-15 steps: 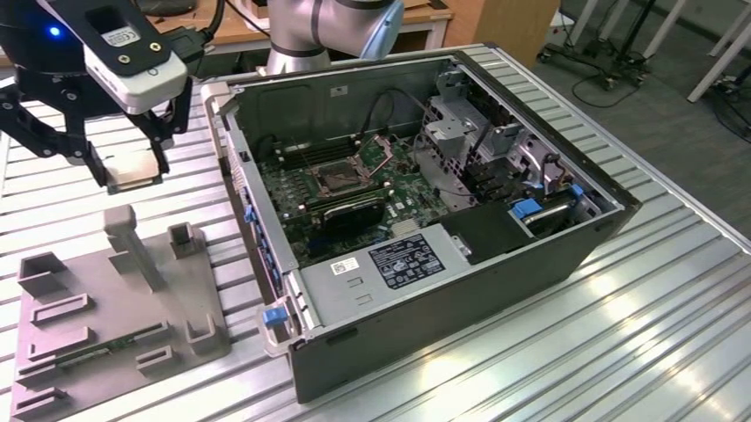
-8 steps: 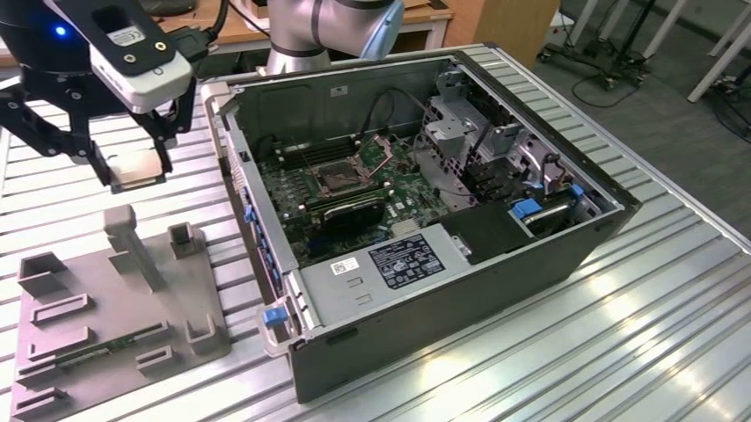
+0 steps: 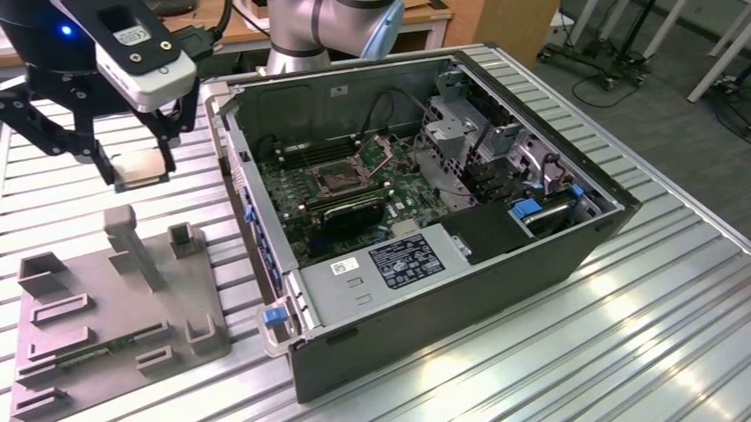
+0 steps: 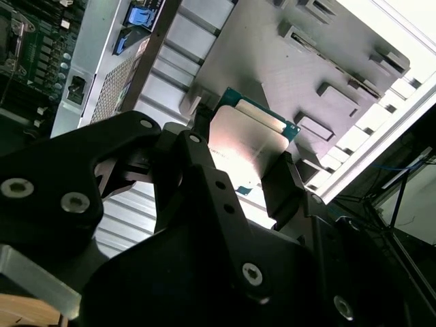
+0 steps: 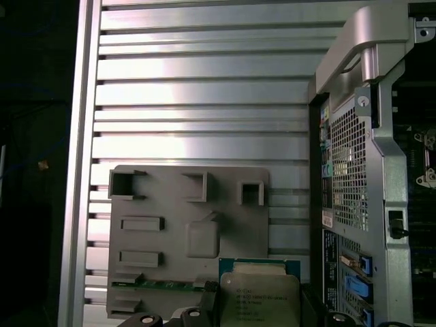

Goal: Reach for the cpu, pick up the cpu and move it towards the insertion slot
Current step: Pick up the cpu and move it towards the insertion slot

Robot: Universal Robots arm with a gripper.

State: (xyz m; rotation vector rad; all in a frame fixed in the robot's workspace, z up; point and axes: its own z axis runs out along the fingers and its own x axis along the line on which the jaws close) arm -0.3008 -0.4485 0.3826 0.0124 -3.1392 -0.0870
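Observation:
The cpu (image 3: 143, 172), a small flat square chip with a pale metal face, hangs in the air with my gripper (image 3: 139, 174) shut on its edges. It is lifted above the slatted table, beyond the grey plastic tray (image 3: 118, 299) and on the exterior view's left of the open computer case. Both wrist views show the cpu (image 4: 245, 143) (image 5: 262, 296) between the black fingers (image 4: 204, 157), with the tray (image 5: 191, 225) underneath. The insertion slot (image 3: 332, 178), a square metal-framed socket, lies on the green motherboard inside the case, well off to the exterior view's right of the chip.
The case's raised side wall (image 3: 241, 167) stands between the gripper and the motherboard. A long green memory stick (image 3: 100, 347) lies in the tray. Drive cages and cables (image 3: 470, 149) fill the case's far side. The robot's base (image 3: 317, 35) is behind the case.

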